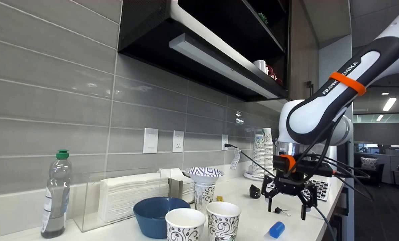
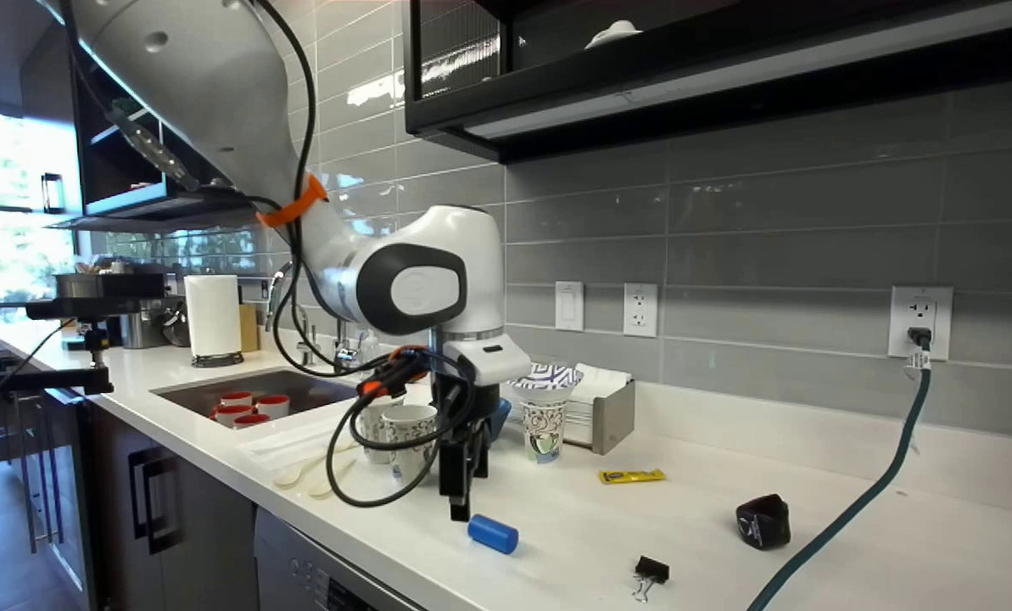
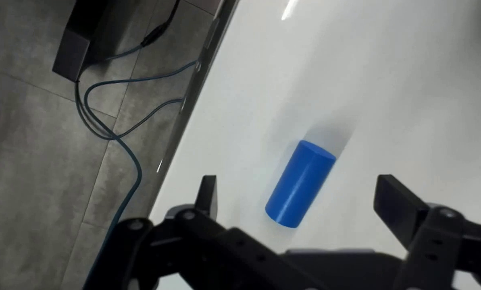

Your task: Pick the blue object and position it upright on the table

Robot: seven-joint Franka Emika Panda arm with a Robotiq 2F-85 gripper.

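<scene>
The blue object is a small bright-blue cylinder lying on its side on the white table. It also lies near the front edge in an exterior view and shows whole in the wrist view. My gripper is open and empty, pointing down above the table. In the wrist view the open fingers stand apart, with the cylinder seen between them, slanted and not touched. The gripper also shows side-on in an exterior view, above and close to the cylinder.
Patterned paper cups, a dark-blue bowl and a clear bottle stand along the counter. A binder clip, a black item, a yellow packet and a cable lie on the table.
</scene>
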